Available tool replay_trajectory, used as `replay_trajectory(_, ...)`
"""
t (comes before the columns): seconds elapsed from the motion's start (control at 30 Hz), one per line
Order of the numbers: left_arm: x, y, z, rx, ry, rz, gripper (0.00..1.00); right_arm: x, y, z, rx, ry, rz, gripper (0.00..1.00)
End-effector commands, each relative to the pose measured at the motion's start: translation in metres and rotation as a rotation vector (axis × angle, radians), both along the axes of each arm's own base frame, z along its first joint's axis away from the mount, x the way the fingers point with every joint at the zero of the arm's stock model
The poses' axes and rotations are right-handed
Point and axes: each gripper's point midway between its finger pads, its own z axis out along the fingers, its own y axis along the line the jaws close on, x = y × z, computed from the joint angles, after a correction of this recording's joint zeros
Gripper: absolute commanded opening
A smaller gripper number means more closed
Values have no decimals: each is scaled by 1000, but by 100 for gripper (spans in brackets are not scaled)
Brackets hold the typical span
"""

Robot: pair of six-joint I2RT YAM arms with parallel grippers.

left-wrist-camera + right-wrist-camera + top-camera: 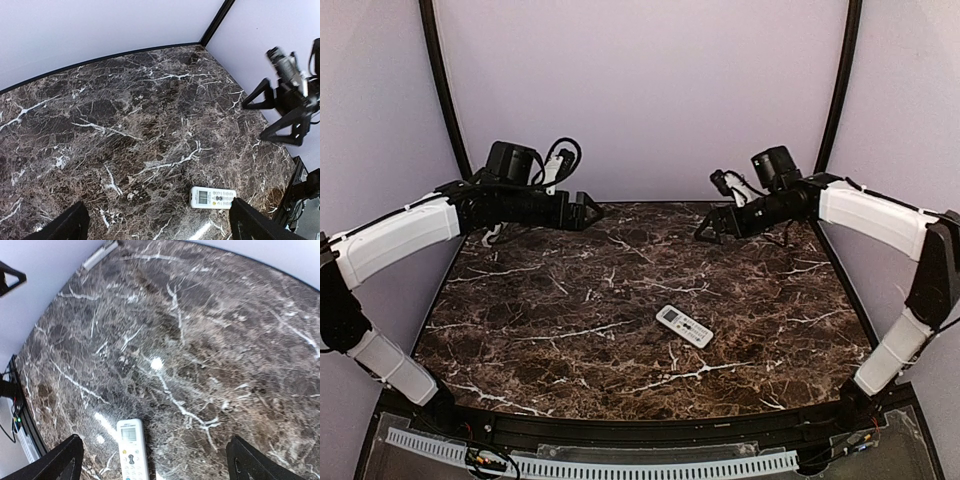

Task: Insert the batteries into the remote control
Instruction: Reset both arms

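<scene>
The remote control (pixel 683 326) lies face up on the dark marble table (pixel 540 330), right of centre, display end toward the far left. It also shows in the left wrist view as the remote control (pixel 213 197) and in the right wrist view as the remote control (pixel 132 450). No batteries are in view. My left gripper (pixel 590 212) hangs high over the table's back left, open and empty, its fingertips (pixel 75 220) wide apart. My right gripper (pixel 708 232) hovers over the back right, also open and empty, and from the left wrist this right gripper (pixel 280 115) shows spread.
A pale grey bar (pixel 100 254) lies against the wall at the table's left edge. Lilac walls and black frame posts (pixel 440 90) close in the back and sides. A slotted white cable duct (pixel 620 466) runs along the near edge.
</scene>
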Motion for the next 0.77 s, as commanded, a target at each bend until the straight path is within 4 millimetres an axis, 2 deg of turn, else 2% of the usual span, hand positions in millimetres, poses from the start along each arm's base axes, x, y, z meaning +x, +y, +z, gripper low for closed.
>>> replay_trajectory(0.0,1,8,-42,85,117,26,99,8,-25,22,182,-106,-82,99)
replay_trajectory(0.1,1,6,-63,81,135,23,99,0,-47,8,190,-111,-121,98)
replay_trajectory(0.13,-5,7,-80,89,168,15,99,-3,-51,-2,182,-102,-124,99)
replay_trajectory(0.17,-5,7,-84,82,167,15,99,-8,-54,-12,175,-85,-127,99)
replay_trajectory(0.2,-12,9,-100,89,199,17,99,-13,-57,-22,172,-73,-133,99)
replay_trajectory(0.23,-13,9,-105,79,199,19,98,-18,-58,-31,175,-61,-135,99)
replay_trajectory(0.3,-25,17,-132,102,252,30,98,-31,-61,-47,199,-37,-144,99)
replay_trajectory(0.4,-36,26,-152,122,280,45,99,-48,-64,-66,238,-4,-154,99)
replay_trajectory(0.57,-47,33,-170,122,302,55,98,-51,-63,-63,269,-22,-155,99)
replay_trajectory(0.73,-44,31,-165,107,278,55,99,-50,-60,-55,274,-32,-131,99)
